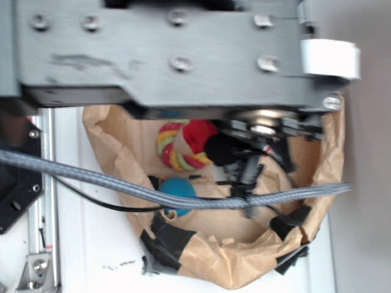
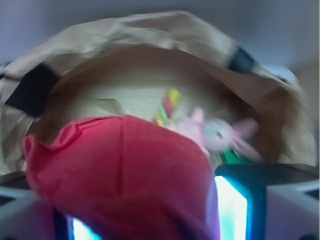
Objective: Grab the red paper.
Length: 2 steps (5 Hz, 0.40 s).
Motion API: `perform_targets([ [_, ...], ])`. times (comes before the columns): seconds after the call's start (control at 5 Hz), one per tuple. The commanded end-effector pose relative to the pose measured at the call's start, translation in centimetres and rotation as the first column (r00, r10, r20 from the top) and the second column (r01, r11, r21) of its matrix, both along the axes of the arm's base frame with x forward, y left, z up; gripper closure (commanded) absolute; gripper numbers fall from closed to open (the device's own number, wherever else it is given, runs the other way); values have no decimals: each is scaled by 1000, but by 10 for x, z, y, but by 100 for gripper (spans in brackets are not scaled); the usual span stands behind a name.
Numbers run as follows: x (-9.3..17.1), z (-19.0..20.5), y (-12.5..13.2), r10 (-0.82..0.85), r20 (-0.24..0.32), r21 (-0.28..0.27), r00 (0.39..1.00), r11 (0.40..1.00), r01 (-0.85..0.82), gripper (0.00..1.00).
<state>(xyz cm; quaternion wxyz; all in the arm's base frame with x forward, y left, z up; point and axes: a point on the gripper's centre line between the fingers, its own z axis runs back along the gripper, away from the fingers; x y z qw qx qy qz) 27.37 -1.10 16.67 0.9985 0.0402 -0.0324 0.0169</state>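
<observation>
The red paper [image 2: 120, 170] is a bright red wrinkled wad that fills the lower middle of the wrist view. It sits between my gripper's [image 2: 145, 217] two glowing fingers and presses against both. In the exterior view the red paper [image 1: 198, 134] shows just left of the black gripper [image 1: 215, 148], inside the brown paper bag [image 1: 244, 259]. The gripper is shut on the wad. The wad's lower part is cut off by the bottom edge of the wrist view.
A striped red-yellow-green rope toy [image 1: 174, 152] lies beside the wad, and a blue ball [image 1: 178, 190] below it. A pink plush bunny [image 2: 220, 132] lies deeper in the bag. A grey braided cable [image 1: 91, 176] crosses the bag. The grey arm body [image 1: 171, 49] blocks the top.
</observation>
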Motion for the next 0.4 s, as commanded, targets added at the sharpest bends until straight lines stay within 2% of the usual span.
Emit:
perform_targets([
  [0.0,6,10,-19,105,85,-28,991,994,-103,100],
  [0.2,3,7,-19,119,79,-44,990,992,-115,100],
])
